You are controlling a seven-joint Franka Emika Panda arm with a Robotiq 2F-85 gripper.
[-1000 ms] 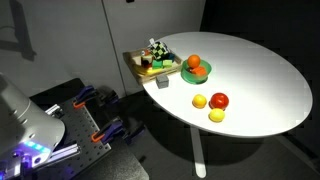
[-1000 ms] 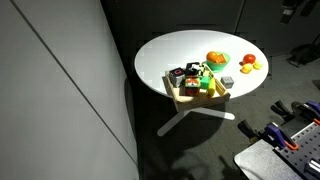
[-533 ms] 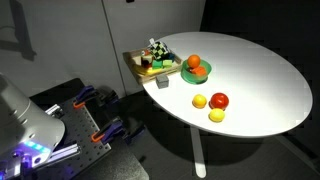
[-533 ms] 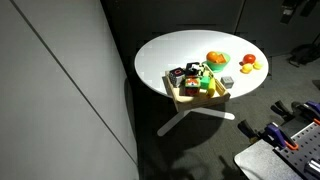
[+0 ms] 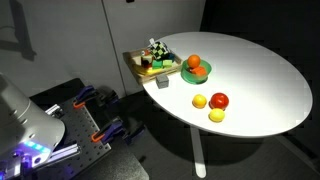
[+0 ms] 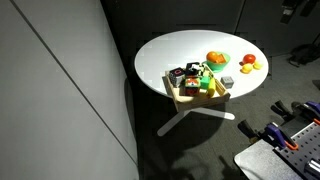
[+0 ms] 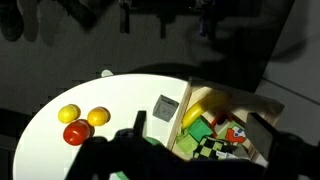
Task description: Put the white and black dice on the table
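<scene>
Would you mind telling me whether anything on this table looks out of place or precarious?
The wooden tray appears to jut past the edge of the table, and the chequered dice perches atop its heaped contents; nothing looks spilled.

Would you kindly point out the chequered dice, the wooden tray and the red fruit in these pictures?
chequered dice point(image 5: 156, 48), in an exterior view, on its patterned face.
wooden tray point(image 6: 198, 101), in an exterior view, on its near outer wall.
red fruit point(image 5: 219, 100), in an exterior view, on its middle.

White rounded arm point(image 5: 20, 112), blue light point(image 5: 27, 150); dark tool point(image 7: 200, 130).
</scene>
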